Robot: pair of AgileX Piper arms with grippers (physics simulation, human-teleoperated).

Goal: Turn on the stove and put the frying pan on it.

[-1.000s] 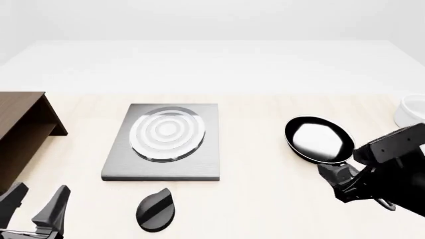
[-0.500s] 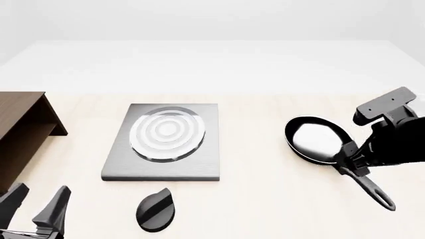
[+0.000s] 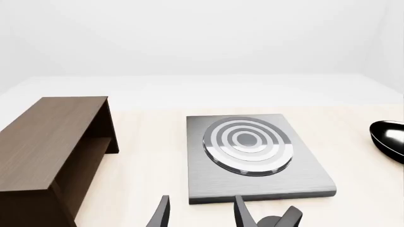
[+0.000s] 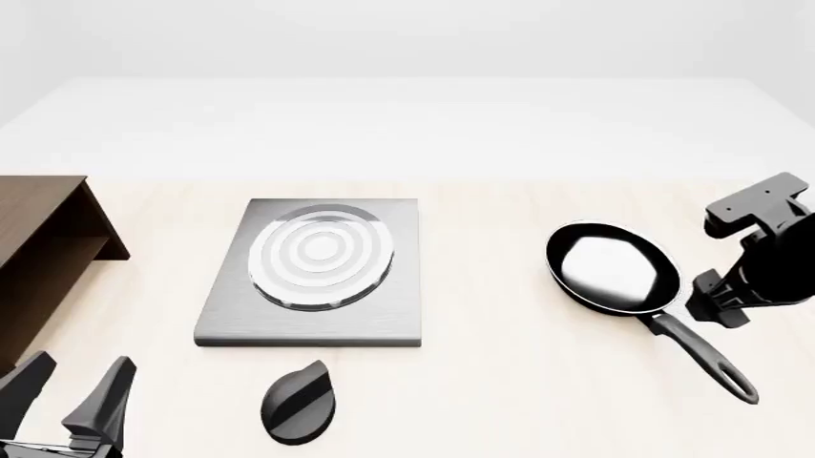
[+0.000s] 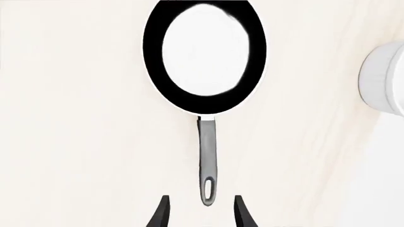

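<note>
While the frying pan [image 4: 612, 268] lies flat on the pale wooden table [image 4: 510, 382], to the right of the stove [image 4: 315, 272] and well apart from it, the right gripper [image 5: 198, 213] hangs above the table with nothing between its fingers. Seen from the right wrist camera, the two fingertips stand apart with a gap between them, and the free end of the pan's long black handle, with its hanging slot, lies just ahead of that gap, in line with it but not inside it. From the front, the right arm's dark body [image 4: 762, 253] sits just beside the pan's right edge, above the handle that runs toward the near right. A white bowl [image 5: 383, 85] shows at the edge of the right wrist view, near the pan's rim but not touching it.

The stove's grey plate lies flat near the table's middle, its ringed burner bare. Its black oval knob [image 4: 298, 403] rests on the table just in front of the plate's near edge, apart from it. The left gripper [image 4: 71, 405] hovers at the near left corner, fingers spread and empty, the knob off to its right. A brown wooden shelf [image 4: 38, 258] stands at the left edge
</note>
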